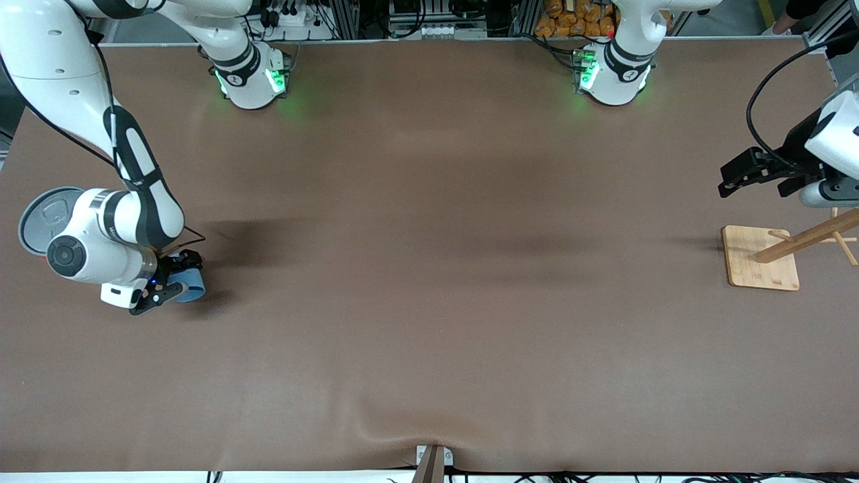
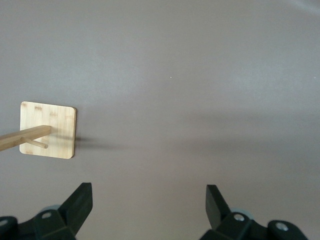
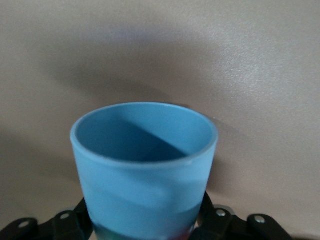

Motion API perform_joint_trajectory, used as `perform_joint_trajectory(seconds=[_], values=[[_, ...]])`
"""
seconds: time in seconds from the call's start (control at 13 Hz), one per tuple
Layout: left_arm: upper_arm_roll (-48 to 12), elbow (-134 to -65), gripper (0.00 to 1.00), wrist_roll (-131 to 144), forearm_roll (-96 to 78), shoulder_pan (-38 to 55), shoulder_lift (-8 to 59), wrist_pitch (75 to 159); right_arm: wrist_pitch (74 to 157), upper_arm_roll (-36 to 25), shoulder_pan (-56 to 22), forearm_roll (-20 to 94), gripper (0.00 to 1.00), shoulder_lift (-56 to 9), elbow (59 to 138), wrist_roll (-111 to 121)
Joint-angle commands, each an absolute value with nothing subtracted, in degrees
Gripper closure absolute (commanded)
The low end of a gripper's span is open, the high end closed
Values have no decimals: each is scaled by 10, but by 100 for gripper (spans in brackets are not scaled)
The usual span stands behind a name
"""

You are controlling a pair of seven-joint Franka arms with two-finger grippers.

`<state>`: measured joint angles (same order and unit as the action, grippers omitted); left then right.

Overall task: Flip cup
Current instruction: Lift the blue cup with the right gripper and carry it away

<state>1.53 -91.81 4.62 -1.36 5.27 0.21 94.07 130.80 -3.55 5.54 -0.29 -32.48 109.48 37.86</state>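
The small light-blue cup (image 1: 191,284) sits between the fingers of my right gripper (image 1: 169,280), low over the table near the right arm's end. It is tilted on its side with its mouth facing toward the wrist. In the right wrist view the cup (image 3: 145,165) fills the middle and its darker blue inside shows. My right gripper (image 3: 145,222) is closing on the cup's lower body, with a black finger (image 3: 82,220) on each side. My left gripper (image 1: 730,178) is open and empty, waiting in the air above the wooden stand; in the left wrist view the left gripper (image 2: 149,192) has its fingers wide apart.
A big can with a grey pull-tab lid (image 1: 45,216) stands at the right arm's end of the table, partly hidden by the right arm. A wooden peg stand on a square base (image 1: 762,258) is at the left arm's end; it also shows in the left wrist view (image 2: 47,130).
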Motion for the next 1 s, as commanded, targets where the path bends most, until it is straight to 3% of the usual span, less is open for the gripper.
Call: perform_joint_trajectory(seconds=[0.0,0.46,0.77,0.92], values=[[11,-911,0,33,-8,47,4,931,1289,-25,60,6,72,-320,1085,437],[11,-911,0,33,-8,47,4,931,1130,100,52,8,72,-286,995,508],[11,-911,0,32,-8,47,4,931,1136,199,22,8,72,-285,985,546],[11,-911,0,33,-9,47,4,931,1179,219,-11,6,71,-289,986,548]])
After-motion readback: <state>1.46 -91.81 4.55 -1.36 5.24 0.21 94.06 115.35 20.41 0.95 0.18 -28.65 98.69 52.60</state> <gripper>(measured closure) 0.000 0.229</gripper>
